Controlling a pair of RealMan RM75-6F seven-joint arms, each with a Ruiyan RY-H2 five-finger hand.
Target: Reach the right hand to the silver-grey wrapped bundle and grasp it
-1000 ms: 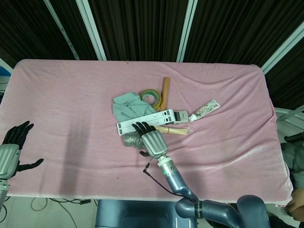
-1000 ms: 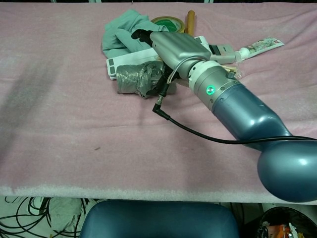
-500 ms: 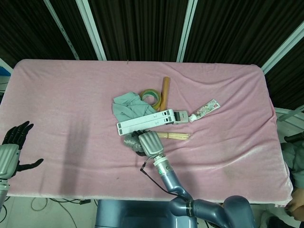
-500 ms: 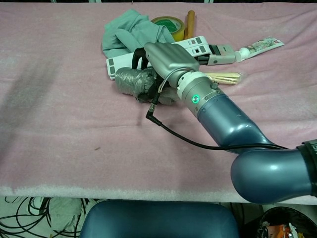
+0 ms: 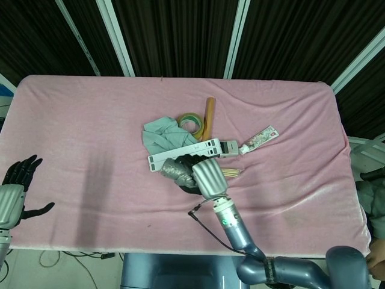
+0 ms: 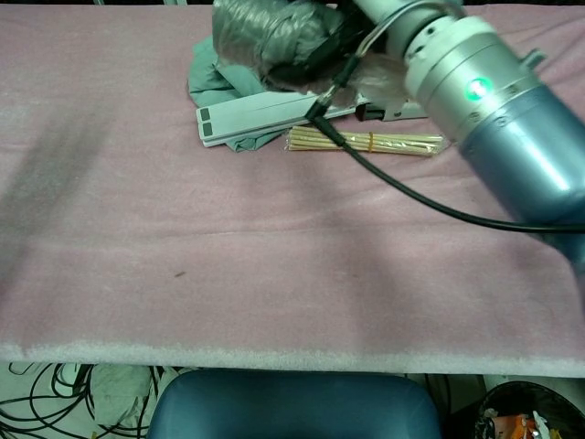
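Bundle [image 6: 265, 37] of silver-grey wrap sits clamped in the right hand [image 5: 201, 173], raised off the pink tabletop [image 5: 90, 120], so the grasp looks secure.

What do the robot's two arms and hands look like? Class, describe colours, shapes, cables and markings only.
The right arm is glossy blue-grey, rounded, with a silver wrist cuff bearing a green light. A thin black cable trails from the wrist. The right hand has a ribbed silver back and black fingers. The left hand matches: silver back, black fingers.
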